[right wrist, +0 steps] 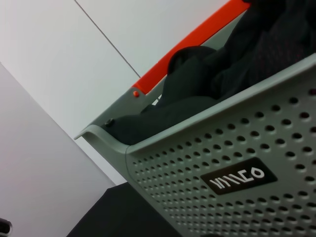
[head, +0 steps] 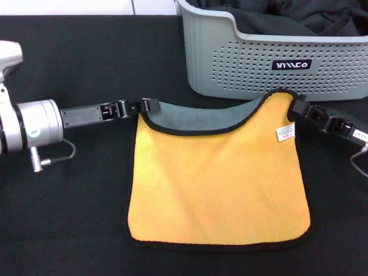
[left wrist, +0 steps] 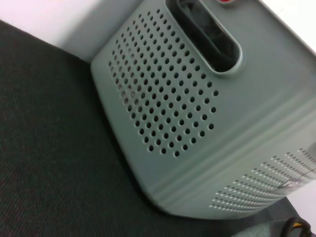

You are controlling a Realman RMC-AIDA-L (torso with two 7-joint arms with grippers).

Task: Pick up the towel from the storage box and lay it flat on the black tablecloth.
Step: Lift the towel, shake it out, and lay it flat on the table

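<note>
The yellow-orange towel (head: 215, 172) lies across the centre of the black tablecloth (head: 75, 230), below the storage box (head: 276, 63), a gripper at each upper corner: left gripper (head: 145, 107) opening mid-left, right gripper (head: 298, 107) clamped mid-right.

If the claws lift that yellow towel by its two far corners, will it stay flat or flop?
Probably flop. The towel already sags between the left claw and right claw, its far edge folding over to show grey. The fleecy surface suggests it is light and grippy, so it would likely drag rather than slide on the black tablecloth.
</note>
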